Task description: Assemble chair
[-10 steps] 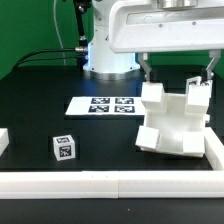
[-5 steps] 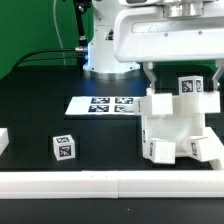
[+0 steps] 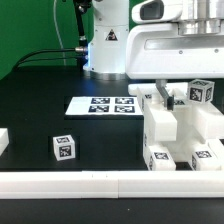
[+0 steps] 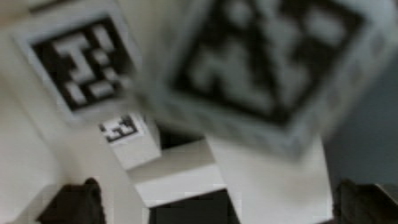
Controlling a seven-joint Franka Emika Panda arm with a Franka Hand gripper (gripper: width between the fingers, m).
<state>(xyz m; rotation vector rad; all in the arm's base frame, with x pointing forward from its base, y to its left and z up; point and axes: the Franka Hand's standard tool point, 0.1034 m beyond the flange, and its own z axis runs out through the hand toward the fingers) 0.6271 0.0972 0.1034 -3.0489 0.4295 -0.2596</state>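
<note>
Exterior view: we see the chair (image 3: 182,135), partly built, lying at that view's right, just behind the white border rail (image 3: 70,183); the claw (image 3: 188,97) hangs over it, spread wide astride its top, gripping nothing; a loose tagged block (image 3: 64,148) sits well apart; the marker board (image 3: 102,105) lies behind.

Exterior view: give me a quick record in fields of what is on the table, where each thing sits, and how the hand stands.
chair: partly built, lying down, on the exterior view's right, close to the border rail
hand: over the chair's upper part, jaws spread wide; contact cannot be told
loose tagged block: on the exterior view's left, near the rail, apart from the chair
marker board: flat on the table, behind the block, untouched
wrist view: blurred tags and white parts close up
</note>
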